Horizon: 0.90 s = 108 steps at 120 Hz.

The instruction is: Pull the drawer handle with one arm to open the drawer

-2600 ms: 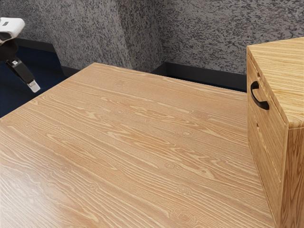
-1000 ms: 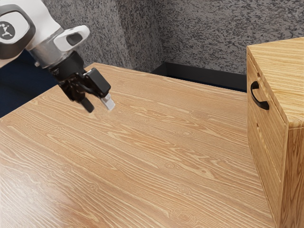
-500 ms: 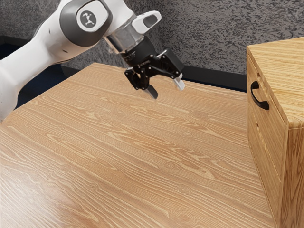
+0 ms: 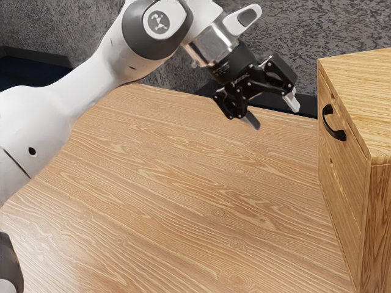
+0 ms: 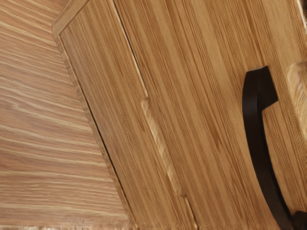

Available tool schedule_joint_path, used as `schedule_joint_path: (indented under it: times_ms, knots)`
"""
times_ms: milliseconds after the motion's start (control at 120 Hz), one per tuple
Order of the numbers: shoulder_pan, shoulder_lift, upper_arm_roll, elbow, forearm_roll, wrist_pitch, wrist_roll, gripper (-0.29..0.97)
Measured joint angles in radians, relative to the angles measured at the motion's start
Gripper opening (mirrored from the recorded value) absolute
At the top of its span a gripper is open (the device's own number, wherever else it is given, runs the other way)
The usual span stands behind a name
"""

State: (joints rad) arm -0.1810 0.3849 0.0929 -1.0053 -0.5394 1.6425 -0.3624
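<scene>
Now: fingers [image 4: 292,97] spread apart, nothing between them, hanging above the counter [image 4: 183,183]. They sit short of the handle [image 4: 332,122], off toward the exterior view's left of it and slightly higher. The handle is black, with its long axis horizontal on the drawer [image 4: 336,149] front, which looks flush. Judgement: the fingers must close the gap toward the handle and straddle its bar crosswise.

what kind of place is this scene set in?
Probably a simulated tabletop workcell, not a furnished room: a wood-grain table, a wooden drawer cabinet with a black handle, and bare speckled grey walls behind.
</scene>
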Motion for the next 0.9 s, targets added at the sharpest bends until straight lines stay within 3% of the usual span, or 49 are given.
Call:
schedule_joint_path:
  times_ms: [242,900]
  knots:
    - [-0.035,0.024,0.009,-0.014,-0.035,0.034,-0.097,0.66]
    - [-0.038,0.027,0.005,-0.047,-0.020,0.192,-0.237,0.66]
